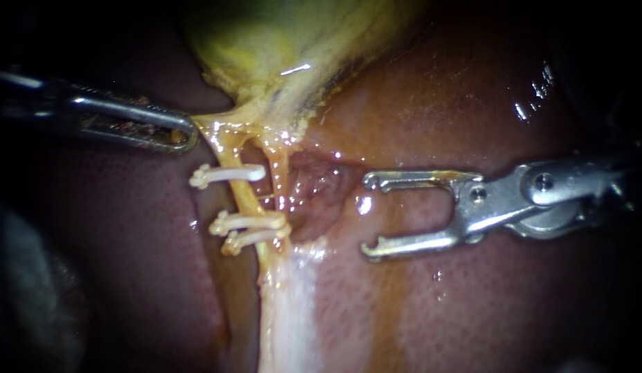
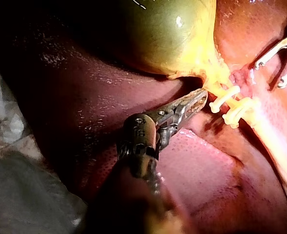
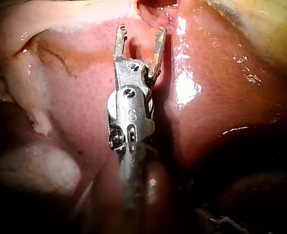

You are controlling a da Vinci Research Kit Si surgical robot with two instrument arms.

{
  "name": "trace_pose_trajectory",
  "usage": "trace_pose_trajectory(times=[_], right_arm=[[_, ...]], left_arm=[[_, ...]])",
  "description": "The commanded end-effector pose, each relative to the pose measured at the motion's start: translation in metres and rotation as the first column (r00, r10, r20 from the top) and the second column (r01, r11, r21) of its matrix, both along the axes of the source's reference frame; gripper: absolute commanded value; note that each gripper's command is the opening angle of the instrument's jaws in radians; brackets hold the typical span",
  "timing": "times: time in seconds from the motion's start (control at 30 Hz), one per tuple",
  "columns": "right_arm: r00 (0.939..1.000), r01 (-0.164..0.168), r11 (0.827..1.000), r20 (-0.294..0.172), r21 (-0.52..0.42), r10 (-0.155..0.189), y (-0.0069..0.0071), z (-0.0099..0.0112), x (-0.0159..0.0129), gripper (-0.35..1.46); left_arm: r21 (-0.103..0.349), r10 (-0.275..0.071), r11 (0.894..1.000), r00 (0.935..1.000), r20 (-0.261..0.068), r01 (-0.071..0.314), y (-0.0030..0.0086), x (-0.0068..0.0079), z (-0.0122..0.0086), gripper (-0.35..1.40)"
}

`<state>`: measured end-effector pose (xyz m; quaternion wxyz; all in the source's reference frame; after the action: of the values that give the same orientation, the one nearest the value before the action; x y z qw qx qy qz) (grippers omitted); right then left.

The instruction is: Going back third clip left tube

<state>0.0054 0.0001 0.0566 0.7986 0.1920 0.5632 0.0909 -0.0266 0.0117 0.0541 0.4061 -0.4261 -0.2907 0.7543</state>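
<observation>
The left tube (image 1: 239,197) runs down from the yellow-green gallbladder (image 1: 279,41) and carries three white clips: one higher up (image 1: 228,175) and two close together below (image 1: 248,221) (image 1: 255,237). A second thin tube (image 1: 279,173) lies just right of it. My right instrument (image 1: 366,214) stands right of the tubes over the liver, apart from them, its jaws wide open and empty; the right wrist view shows the same (image 3: 141,30). My left instrument (image 1: 186,131) is shut on the yellow tissue at the gallbladder's neck, also in the left wrist view (image 2: 199,100).
Dark red liver (image 1: 487,304) surrounds the site. A pale white band of tissue (image 1: 286,311) continues below the clips. A raw pink hollow (image 1: 321,183) lies between the tubes and the right jaws. White gauze (image 2: 7,122) lies beside the liver in the left wrist view.
</observation>
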Motion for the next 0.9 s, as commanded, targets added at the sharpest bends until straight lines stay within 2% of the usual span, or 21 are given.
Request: trace_pose_trajectory(times=[0.03,0.53,0.9], right_arm=[[1.0,0.0,1.0,-0.001,0.001,0.0,0.0001,-0.0001,-0.0002,0.5],[0.9999,0.01,1.0,-0.01,-0.012,-0.011,0.0009,-0.0014,-0.0018,0.5],[0.9999,0.011,1.0,-0.011,-0.012,-0.011,0.0009,-0.0014,-0.0018,0.49]], left_arm=[[0.0,0.0,1.0,1.0,0.0,0.0,0.0,0.0,0.0,-0.35],[-0.003,-0.003,1.0,1.0,-0.002,0.003,-0.0004,-0.0012,0.0008,-0.35],[-0.001,0.011,1.0,0.9999,0.005,-0.011,-0.0011,-0.0037,0.0028,-0.35]])
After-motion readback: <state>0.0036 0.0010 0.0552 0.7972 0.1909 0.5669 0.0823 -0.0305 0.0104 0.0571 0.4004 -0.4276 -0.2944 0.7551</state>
